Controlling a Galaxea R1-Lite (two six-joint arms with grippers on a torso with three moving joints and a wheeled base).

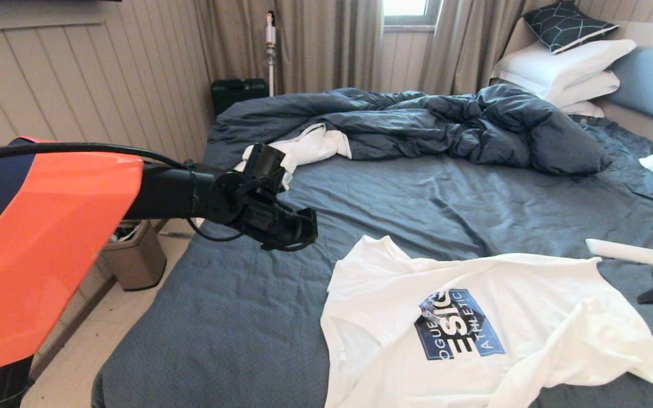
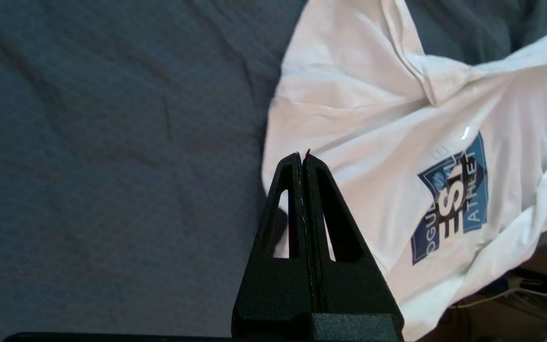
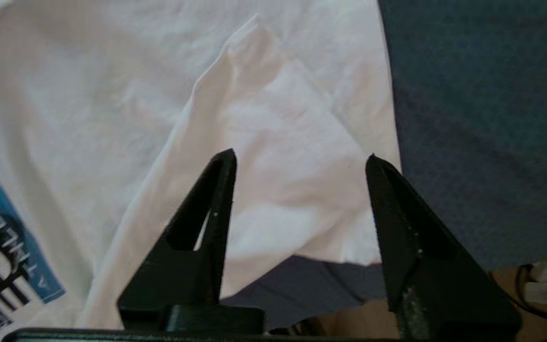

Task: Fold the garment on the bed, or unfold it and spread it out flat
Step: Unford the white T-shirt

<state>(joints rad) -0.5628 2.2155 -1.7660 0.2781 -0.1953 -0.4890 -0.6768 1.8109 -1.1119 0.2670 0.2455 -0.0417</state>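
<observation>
Two robot arms work over a wide bed (image 1: 236,317) with a dark blue-grey sheet. Nearest the robot, a white T-shirt (image 1: 530,317) with a blue printed logo lies face up and rumpled on the near right part of the bed, one sleeve pointing away and one edge folded over.

The left arm reaches in level from the left, its orange shell close to the head camera. The left gripper (image 1: 298,229) hangs above the bare sheet, just left of the shirt's far sleeve. The left wrist view shows what the head view cannot: its two black fingers (image 2: 323,223) are pressed flat together with nothing between them, their tips over the shirt's edge.

The right arm shows in the head view only as a dark sliver at the right edge. The right wrist view alone shows the right gripper (image 3: 299,164), its fingers spread wide apart and gripping nothing, above a folded corner of the shirt near the bed's edge.

Farther off, a rumpled duvet (image 1: 445,124) lies across the bed with a second white garment (image 1: 309,146) at its left end. White pillows (image 1: 564,73) are stacked against the light blue headboard (image 1: 652,85).
</observation>
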